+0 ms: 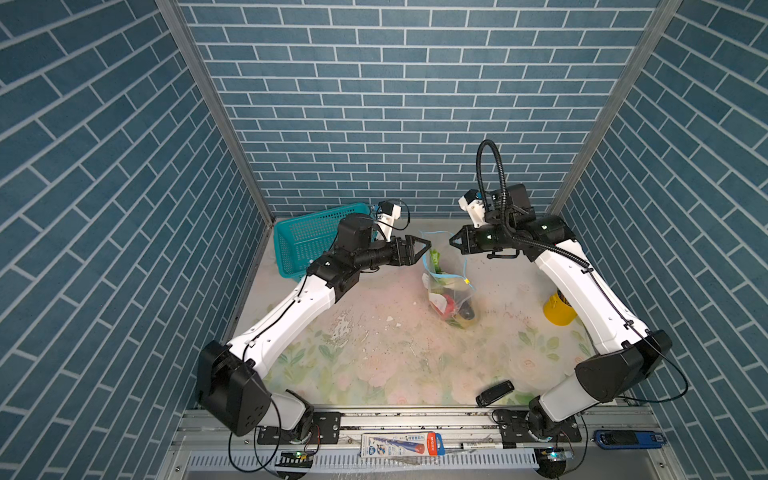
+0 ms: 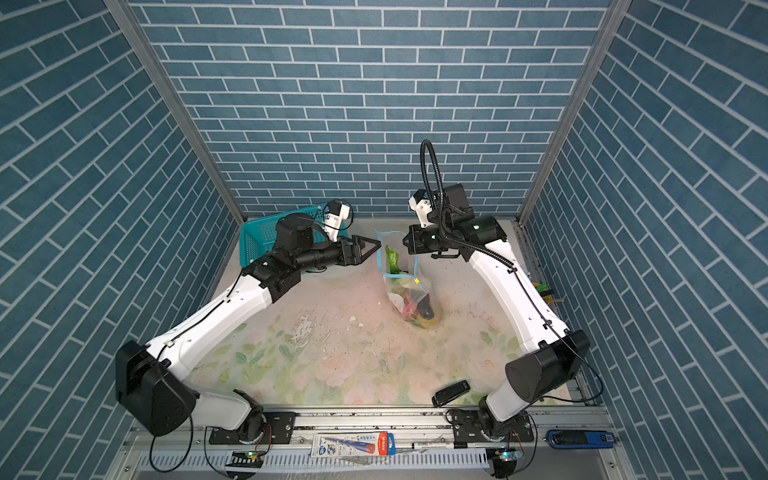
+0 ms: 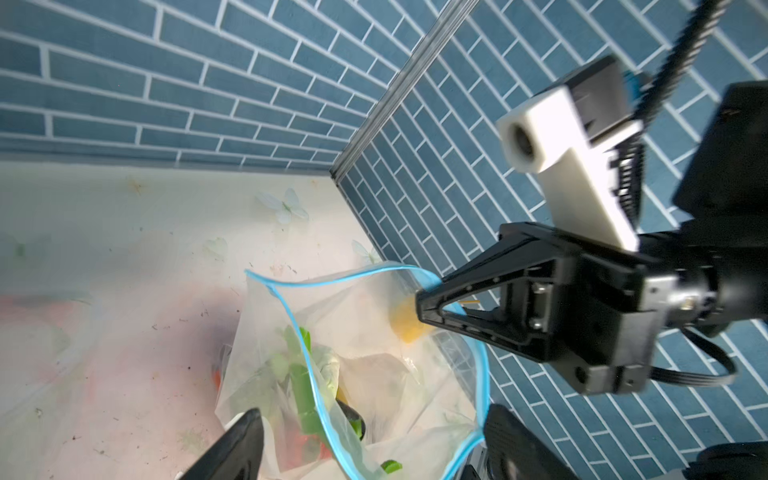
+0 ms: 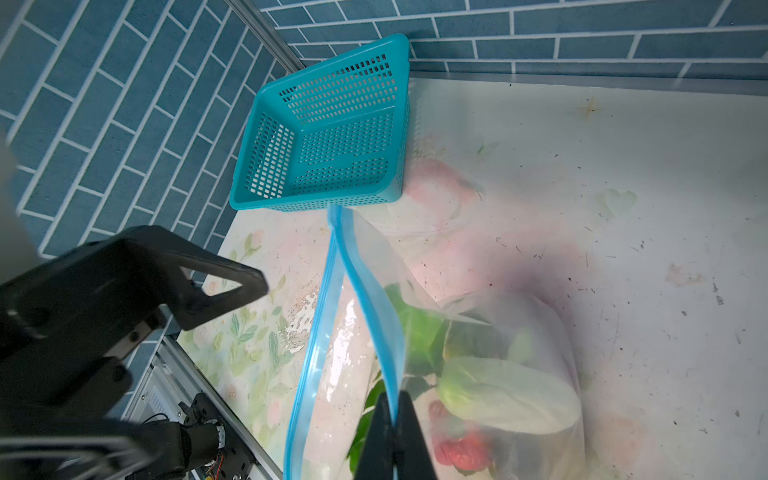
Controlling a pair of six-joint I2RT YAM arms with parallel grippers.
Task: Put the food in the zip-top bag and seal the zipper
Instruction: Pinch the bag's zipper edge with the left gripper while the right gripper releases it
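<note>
The right gripper [image 1: 451, 241] pinches the zipper [image 4: 365, 291], the light blue strip along the mouth of the zip-top bag [image 1: 453, 291]. Its jaws are closed flat on the strip and hold that side of the mouth up above the table [image 1: 374, 353]. The bag's bottom rests on the floral surface right of centre, nearer the far edge than the front, and its mouth gapes open. The food [image 1: 451, 309] lies inside: green leaves near the top, with a red piece, a dark piece and something yellow-green at the bottom. A small yellow slider [image 1: 468, 283] sits on the strip on the side toward the front edge. The left gripper [image 1: 424, 251] faces the right one across the bag, jaws spread wide and holding nothing. In the left wrist view the mouth's blue rim runs between its fingers [image 3: 243, 446], though contact cannot be judged. A teal basket [image 1: 303, 243] sits in the far left corner.
</note>
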